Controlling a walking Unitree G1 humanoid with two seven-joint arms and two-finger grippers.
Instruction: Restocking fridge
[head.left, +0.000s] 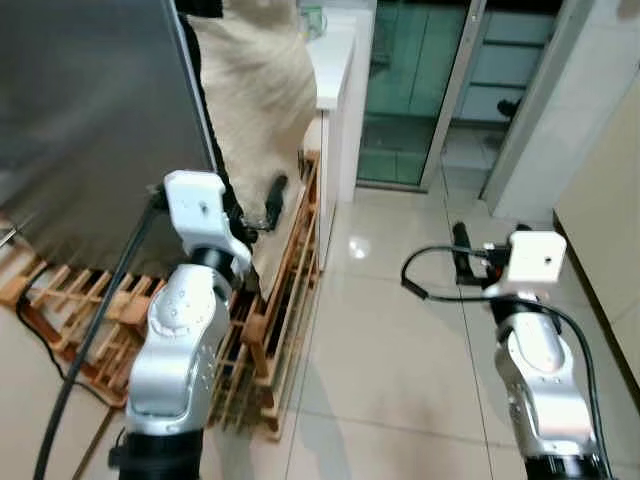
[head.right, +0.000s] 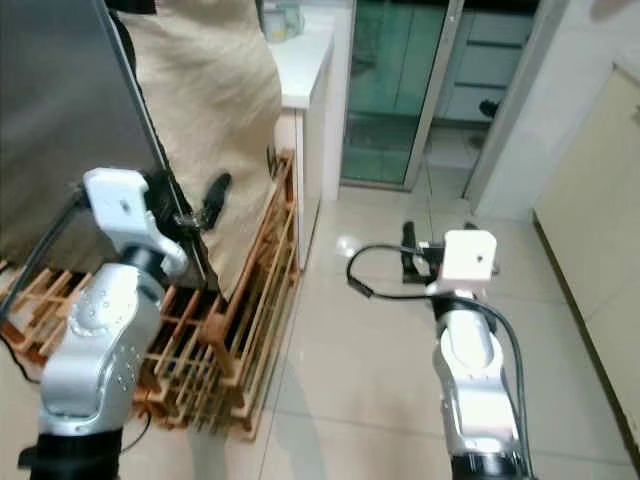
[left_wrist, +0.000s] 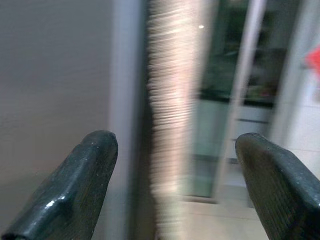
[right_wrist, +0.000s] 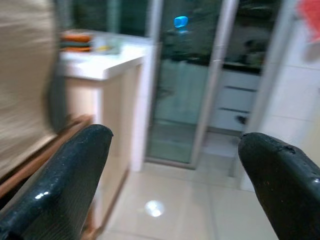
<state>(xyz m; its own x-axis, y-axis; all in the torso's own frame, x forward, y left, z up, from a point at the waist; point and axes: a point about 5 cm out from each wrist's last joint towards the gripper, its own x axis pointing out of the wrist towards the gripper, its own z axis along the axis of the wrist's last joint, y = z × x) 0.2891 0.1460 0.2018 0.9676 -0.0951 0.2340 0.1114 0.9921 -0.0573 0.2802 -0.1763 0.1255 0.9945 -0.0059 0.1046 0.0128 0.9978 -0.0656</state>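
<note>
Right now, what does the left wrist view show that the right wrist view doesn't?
Left wrist: the open left gripper faces the grey fridge door, its edge just ahead between the fingers, a blurred beige cloth behind it. Right wrist: the open right gripper faces a white counter and shiny floor tiles. Both share the glass sliding door beyond.

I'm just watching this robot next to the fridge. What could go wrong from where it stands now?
The left gripper, fingers open, is close to the edge of the grey fridge door and the beige sack beside it; it could snag the sack rather than the door. The wooden rack stands right by the robot's left arm, so a step or swing could knock it. The black cable hanging from that arm might catch on the rack. The right gripper hangs open over the tiled floor.
</note>
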